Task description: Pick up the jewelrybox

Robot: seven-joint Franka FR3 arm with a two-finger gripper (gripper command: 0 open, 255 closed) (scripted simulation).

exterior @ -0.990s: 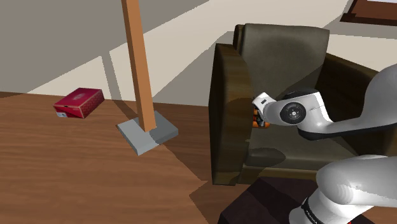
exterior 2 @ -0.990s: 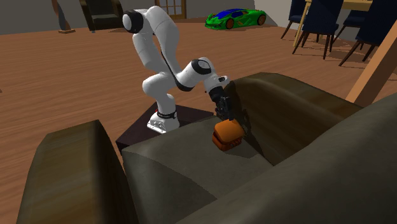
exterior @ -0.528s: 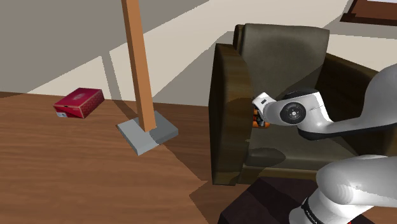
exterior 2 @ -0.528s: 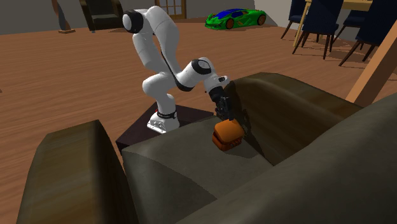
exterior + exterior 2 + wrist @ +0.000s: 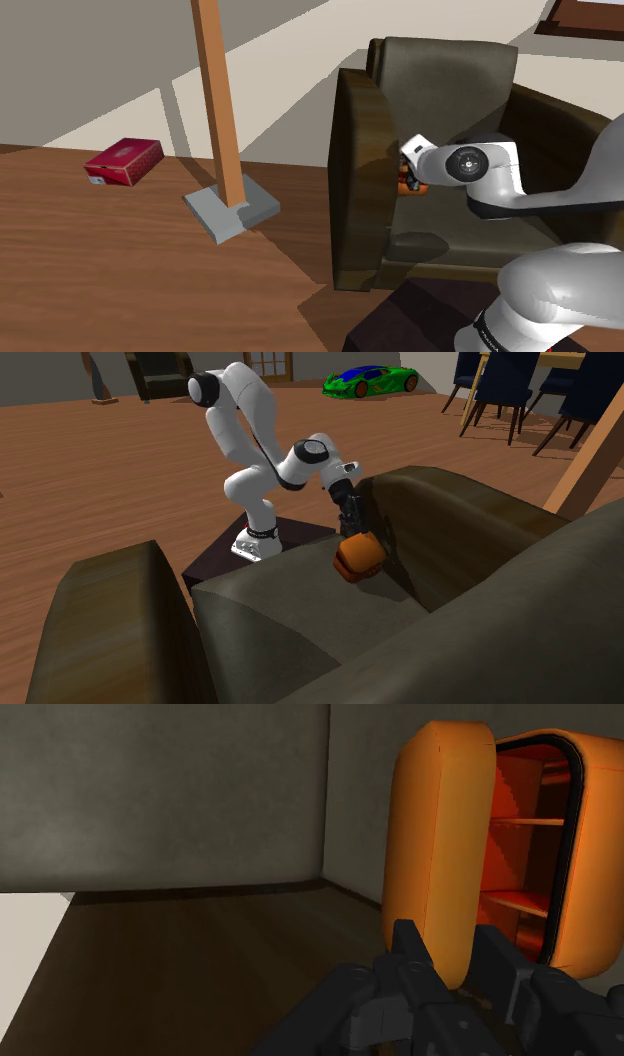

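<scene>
The jewelry box (image 5: 357, 558) is a rounded orange case, hanging just above the seat of a dark brown armchair (image 5: 300, 614). My gripper (image 5: 351, 533) comes down on it from above, shut on it. In the wrist view the box (image 5: 440, 854) stands open, with orange shelves inside, and its thick lid panel is clasped between my two black fingers (image 5: 410, 954); the gripper (image 5: 450, 972) holds the panel's lower edge. In the shoulder view a sliver of the orange box (image 5: 404, 185) peeks out beside the armrest, behind my white wrist.
The armchair's arms and backrest (image 5: 440, 70) close in around the box. A slanted wooden post (image 5: 218, 100) on a grey base (image 5: 232, 212) and a red box (image 5: 124, 161) stand on the wood floor. A green toy car (image 5: 368, 380) and dark chairs (image 5: 500, 392) are far off.
The arm has risen a little and the wrist has turned. The orange box has come up slightly with the gripper, off the seat.
</scene>
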